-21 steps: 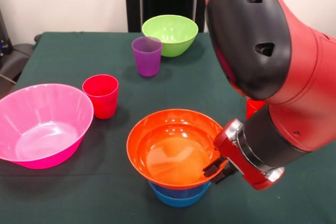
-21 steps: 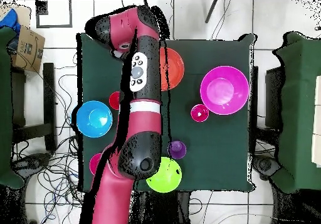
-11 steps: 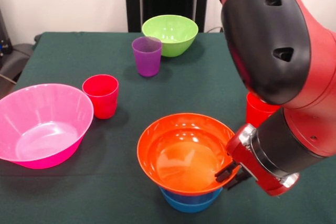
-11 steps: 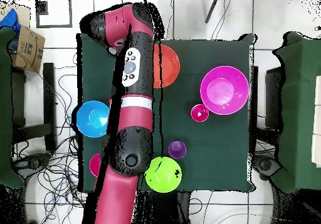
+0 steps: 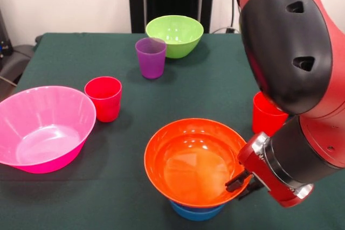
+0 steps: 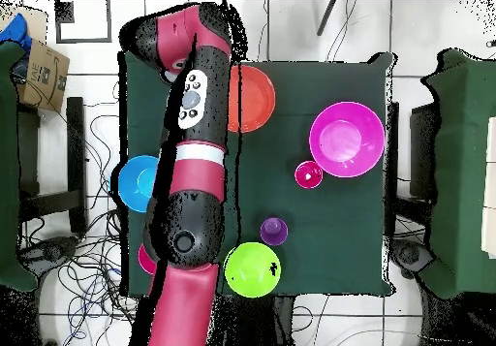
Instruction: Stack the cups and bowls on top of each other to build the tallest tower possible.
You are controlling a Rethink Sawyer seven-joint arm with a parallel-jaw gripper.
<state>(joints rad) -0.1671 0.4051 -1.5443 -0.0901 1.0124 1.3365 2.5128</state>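
Observation:
An orange bowl [image 5: 194, 162] sits nested on a small blue bowl [image 5: 195, 212] near the table's front edge; from above the orange bowl [image 6: 256, 98] shows beside the arm. My gripper [image 5: 242, 182] is shut on the orange bowl's right rim. One red cup [image 5: 103, 98] stands upright by the large pink bowl [image 5: 43, 127], and another red cup [image 5: 267, 114] is partly hidden behind my arm. The purple cup [image 5: 150, 57] stands in front of the lime green bowl [image 5: 174, 35]. In the overhead view my arm hides the gripper.
A large blue bowl [image 6: 136, 182] lies at the table's left side in the overhead view, half under my arm [image 6: 194, 168]. A small magenta bowl [image 6: 146, 257] peeks out beside the arm. The pink bowl [image 6: 346, 139], purple cup [image 6: 273, 231] and green bowl [image 6: 252, 269] lie to the right.
In the front view my gripper has moved right and toward the front edge, taking the orange bowl and the blue bowl under it along. The other pieces have stayed put.

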